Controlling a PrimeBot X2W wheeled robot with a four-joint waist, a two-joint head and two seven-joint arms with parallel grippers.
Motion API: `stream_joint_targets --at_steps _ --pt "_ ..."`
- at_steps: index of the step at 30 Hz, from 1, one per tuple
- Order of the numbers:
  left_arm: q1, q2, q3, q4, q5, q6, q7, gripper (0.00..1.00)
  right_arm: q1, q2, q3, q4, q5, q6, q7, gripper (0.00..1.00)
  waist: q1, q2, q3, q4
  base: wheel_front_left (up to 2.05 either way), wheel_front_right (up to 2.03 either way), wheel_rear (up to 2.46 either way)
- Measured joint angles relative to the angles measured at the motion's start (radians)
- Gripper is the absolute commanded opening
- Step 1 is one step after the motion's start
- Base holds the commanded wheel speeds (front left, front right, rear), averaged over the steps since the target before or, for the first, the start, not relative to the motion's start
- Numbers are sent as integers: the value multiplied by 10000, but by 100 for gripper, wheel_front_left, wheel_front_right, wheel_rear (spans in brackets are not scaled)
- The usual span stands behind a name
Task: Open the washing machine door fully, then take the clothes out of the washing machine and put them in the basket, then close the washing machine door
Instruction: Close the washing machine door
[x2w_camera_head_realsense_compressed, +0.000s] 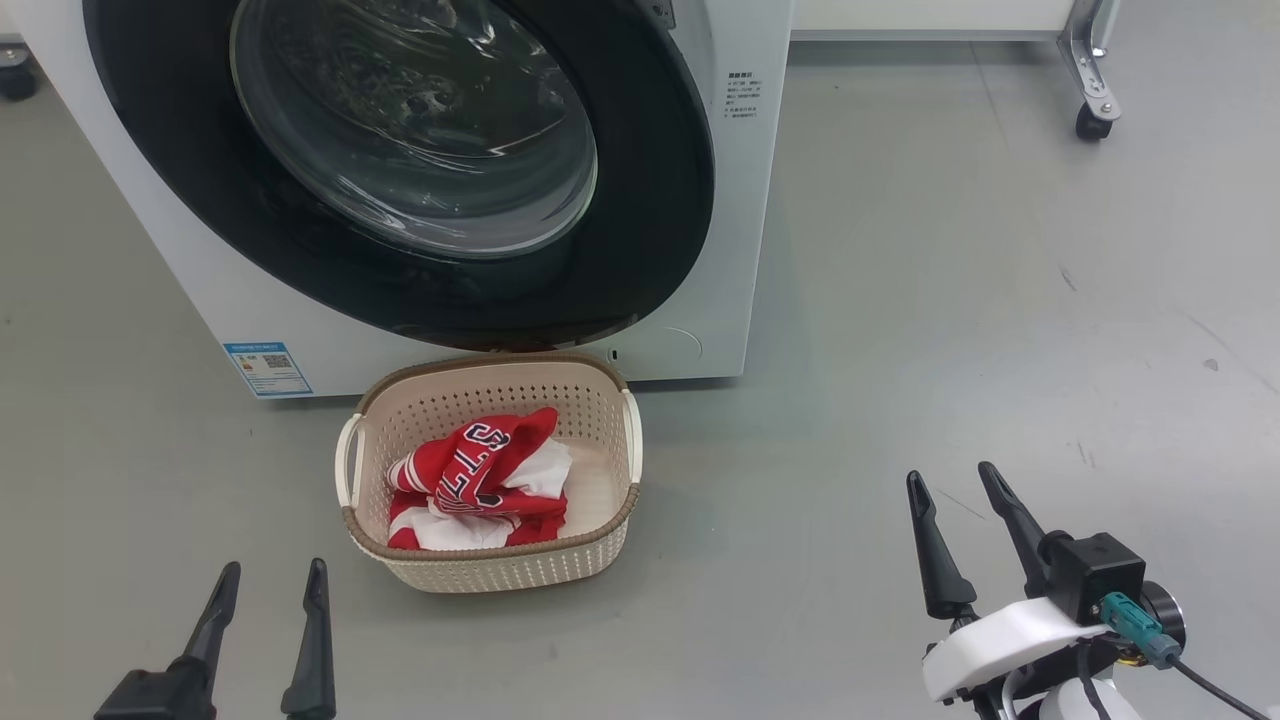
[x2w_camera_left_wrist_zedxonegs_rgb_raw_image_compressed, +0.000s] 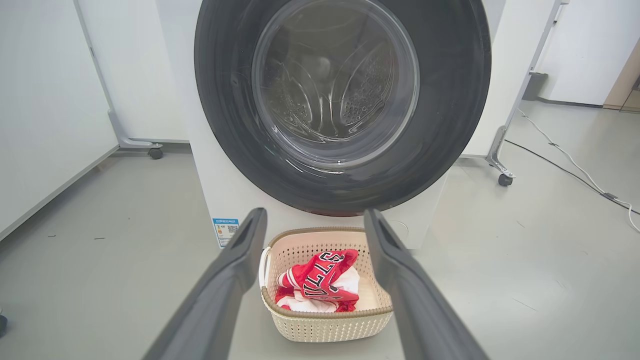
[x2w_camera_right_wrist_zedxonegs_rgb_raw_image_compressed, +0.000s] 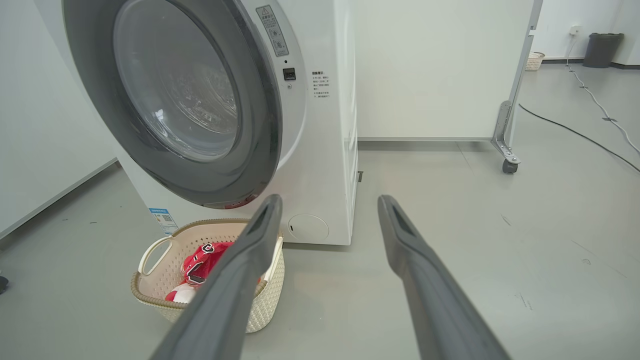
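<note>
While both my claws hang empty above the floor (x2w_camera_head_realsense_compressed: 900, 330), status: unloading looks done, door looks ajar.
Left claw (x2w_camera_head_realsense_compressed: 275, 567): fingers spread, gripping nothing, low and just left of the basket (x2w_camera_head_realsense_compressed: 500, 572).
Right claw (x2w_camera_head_realsense_compressed: 949, 473): fingers spread, gripping nothing, well to the right of the basket.
Clothes (x2w_camera_head_realsense_compressed: 480, 470): red jersey fabric with white trim and dark lettering, bunched with white cloth, lying inside the basket.
Clothes, handling (judged): light, limp, no fixed shape. Pinch a raised fold at the top of the heap, not a flat layer. Trailing ends may snag the rim.
Basket: cream perforated plastic, rounded corners, brown woven-look rim, white side handles (x2w_camera_head_realsense_compressed: 347, 460). It stands on the floor close under the door. Judged light and liable to slide if nudged.
Washing machine (x2w_camera_head_realsense_compressed: 745, 200): white, rigid, smooth panels.
Washing machine door (x2w_camera_head_realsense_compressed: 655, 190): glossy black rim, bulging clear glass. It appears a little off the front, with the latch slot uncovered. Judged stiff and slippery; push on the rim, not the glass.
</note>
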Motion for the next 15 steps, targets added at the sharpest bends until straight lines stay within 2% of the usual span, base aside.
stream_joint_targets --at_steps 15 --pt "2 -224 69 8 270 29 44 100 65 2 0 -12 0 0 0 100 0 0 9 -8 0 0 0"
